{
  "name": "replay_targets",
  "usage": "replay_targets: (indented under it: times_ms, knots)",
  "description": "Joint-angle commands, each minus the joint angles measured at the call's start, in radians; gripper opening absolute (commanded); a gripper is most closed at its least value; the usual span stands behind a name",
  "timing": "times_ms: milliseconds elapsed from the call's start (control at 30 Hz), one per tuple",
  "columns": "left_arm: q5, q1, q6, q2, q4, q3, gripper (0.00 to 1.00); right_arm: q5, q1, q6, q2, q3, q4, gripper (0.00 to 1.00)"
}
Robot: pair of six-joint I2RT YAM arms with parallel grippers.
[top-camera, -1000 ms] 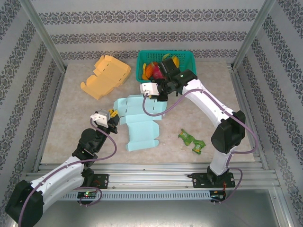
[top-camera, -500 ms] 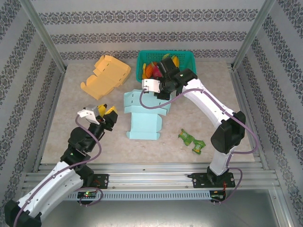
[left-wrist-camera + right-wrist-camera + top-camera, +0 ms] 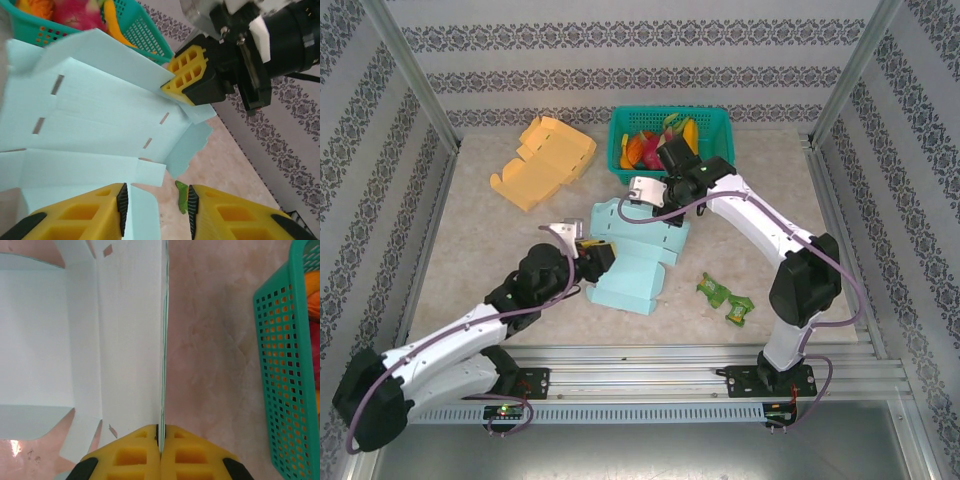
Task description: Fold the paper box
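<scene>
- Found right claw [image 3: 161, 432] shut flat on the far edge of the box [image 3: 635, 255]; in the right wrist view, panel pinched edge-on between the pads.
- Found left claw [image 3: 157, 210] partly open, nothing pinched; a near flap of the box lying in line with the gap, not gripped.
- Seen from above: left claw [image 3: 598, 252] at the box's left side, about midway along, right claw [image 3: 645, 190] at its far edge, just short of the basket [image 3: 715, 125].
- Change noted over the last second: left claw drawn back clear to the left, then brought in again further right at the box's left side.
- Also noted: box carried slightly rightward and skewed on the tabletop [image 3: 480, 250], its near end now angled; right claw's grip unchanged throughout.
- Judged meaning: far panel secured as an anchor, left claw re-placed for a side flap or wall; folding at an early stage, box mostly flat, no walls locked.
- Risk judged: a pull against the pinch may drag or tear the sheet rather than crease it.
- Well apart and untouched: orange blank [image 3: 545, 160] far left, green wrapper [image 3: 725, 298] to the right of the box.
</scene>
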Motion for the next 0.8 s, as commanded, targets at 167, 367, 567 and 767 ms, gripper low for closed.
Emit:
replay_targets:
  times_ms: [167, 367, 567, 767]
  knots:
    - [-0.213, -0.01, -0.054, 0.116, 0.055, 0.056, 0.26, -0.115, -0.032, -0.003, -0.056, -0.017, -0.011, 0.0]
    - [-0.288, 0.032, -0.059, 0.158, 0.011, 0.101, 0.22, -0.128, -0.044, -0.02, -0.051, -0.035, -0.012, 0.0]
    - [-0.284, 0.112, -0.073, 0.184, -0.005, 0.123, 0.22, -0.155, -0.045, -0.029, -0.051, -0.044, -0.01, 0.0]
    - [-0.262, 0.142, -0.057, 0.233, -0.023, 0.17, 0.22, -0.173, -0.043, -0.035, -0.062, -0.05, -0.006, 0.0]
